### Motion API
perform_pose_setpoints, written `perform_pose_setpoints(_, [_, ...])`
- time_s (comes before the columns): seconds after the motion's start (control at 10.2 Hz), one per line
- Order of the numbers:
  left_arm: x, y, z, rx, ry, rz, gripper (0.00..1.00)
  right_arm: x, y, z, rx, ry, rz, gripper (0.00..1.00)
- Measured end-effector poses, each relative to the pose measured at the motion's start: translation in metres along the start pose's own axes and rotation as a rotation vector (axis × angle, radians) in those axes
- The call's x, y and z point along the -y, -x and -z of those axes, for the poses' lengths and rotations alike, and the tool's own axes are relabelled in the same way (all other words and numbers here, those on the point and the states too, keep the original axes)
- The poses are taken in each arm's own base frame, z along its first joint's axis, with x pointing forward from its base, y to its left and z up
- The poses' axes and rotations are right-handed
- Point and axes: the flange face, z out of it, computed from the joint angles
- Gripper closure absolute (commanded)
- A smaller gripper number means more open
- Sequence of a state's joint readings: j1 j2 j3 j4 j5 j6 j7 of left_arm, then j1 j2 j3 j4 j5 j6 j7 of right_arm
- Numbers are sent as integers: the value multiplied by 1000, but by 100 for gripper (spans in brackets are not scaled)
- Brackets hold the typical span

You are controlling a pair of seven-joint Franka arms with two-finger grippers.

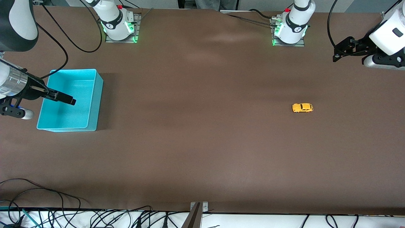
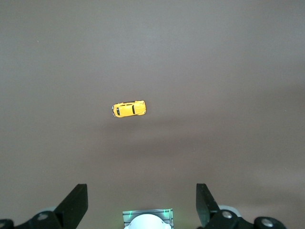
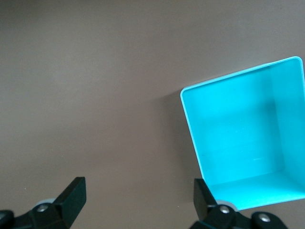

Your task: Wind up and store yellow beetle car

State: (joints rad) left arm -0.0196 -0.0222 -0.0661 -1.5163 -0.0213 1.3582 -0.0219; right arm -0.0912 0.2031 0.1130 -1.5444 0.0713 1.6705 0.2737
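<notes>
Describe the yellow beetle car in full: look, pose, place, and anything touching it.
The yellow beetle car is a tiny yellow-orange toy with a rounded beetle body, dark windows and small dark wheels. It stands upright on its wheels on the bare brown table, toward the left arm's end, lengthwise along the table. Nothing touches it except the tabletop; no gripper is near it.

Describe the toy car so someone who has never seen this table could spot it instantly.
On the brown table, look toward the left arm's end, well away from the turquoise bin at the right arm's end. There the yellow beetle car sits alone on its wheels on bare tabletop. It is tiny, rounded and yellow-orange with dark windows, the only small bright thing there.
</notes>
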Motion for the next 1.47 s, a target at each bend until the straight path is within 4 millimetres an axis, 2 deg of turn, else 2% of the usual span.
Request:
perform_pose_setpoints(0.68, [7,0,-1,3,2,21,0,0,-1,0,-6,-2,0,0])
perform_pose_setpoints(0.98, [39,-2,-4,9,11,80,0,0,-1,0,-6,-2,0,0])
perform_pose_setpoints(1.47, [30,-2,-5,10,9,66,0,0,-1,0,-7,-3,-1,0])
